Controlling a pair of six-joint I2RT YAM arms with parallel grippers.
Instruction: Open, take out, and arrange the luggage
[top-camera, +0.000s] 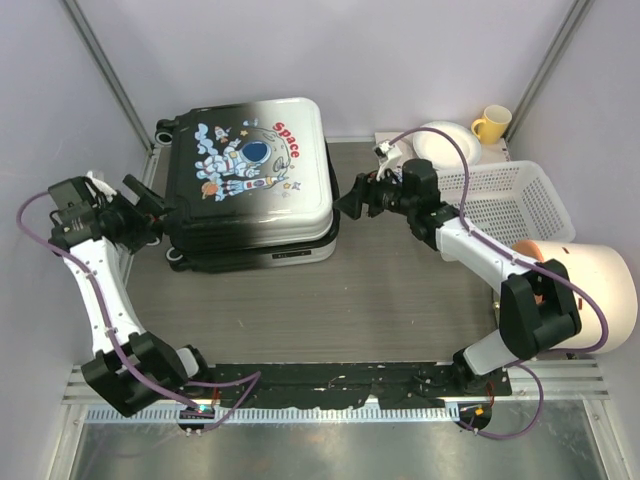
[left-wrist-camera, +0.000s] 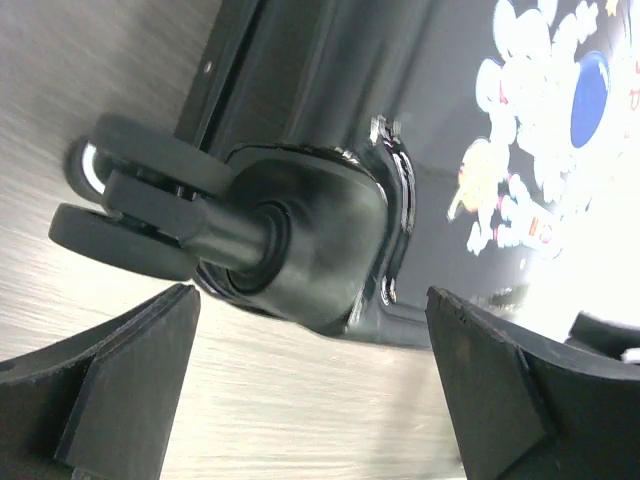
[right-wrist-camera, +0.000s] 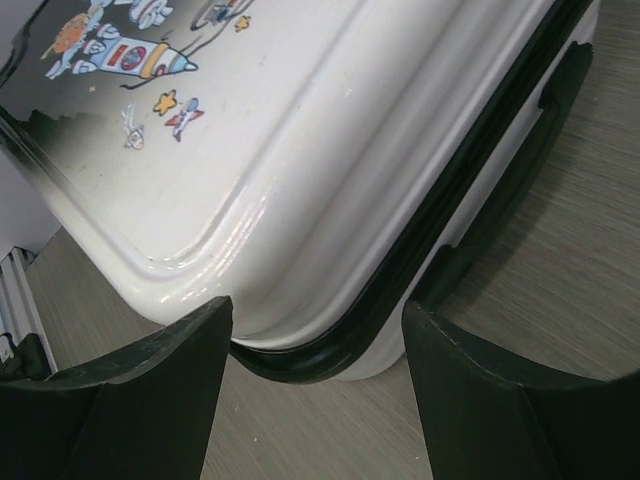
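At the far left of the table lies the one suitcase (top-camera: 250, 180), flat and closed, its length running left to right, wheels leftward. It sits between two arms: left gripper (top-camera: 153, 213) beside a wheel, right gripper (top-camera: 347, 200) at its right corner, both with fingers apart, holding nothing. One basket (top-camera: 510, 200) stands to the right.

This looks like a robotics lab test cell: a wood-grain table (top-camera: 400, 300) is boxed in by plain white panels (top-camera: 400, 60) on grey metal posts (top-camera: 107, 70). At the table's near edge, a left arm (top-camera: 95, 285) and a right arm (top-camera: 480, 255) are bolted to a slotted metal rail (top-camera: 580, 380), with purple cables (top-camera: 467, 172) running along them.
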